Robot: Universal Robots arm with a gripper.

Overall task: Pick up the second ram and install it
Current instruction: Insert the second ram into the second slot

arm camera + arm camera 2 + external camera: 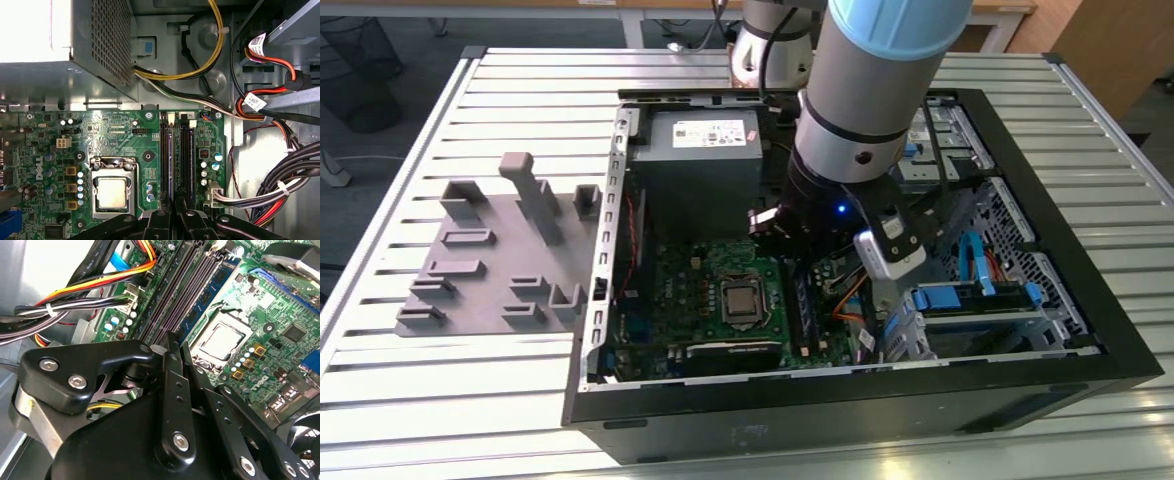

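My gripper (174,214) is low inside the open computer case (1067,240), over the long black memory slots (183,150) beside the processor socket (112,192). In both wrist views its two black fingers (172,390) stand drawn together with almost no gap. The second ram (171,150) shows edge-on as a thin dark strip that runs out from between the fingertips along the second slot from the socket. The same strip is a dark upright stick (805,300) under the arm in the exterior view. I cannot tell how deep it sits in the slot.
Bundles of coloured cables (280,190) lie just beside the slots, and the power supply box (698,150) stands behind the board. The grey holder tray (494,250) rests on the slatted table at the exterior view's left. A drive cage with blue clips (974,300) fills the case's other side.
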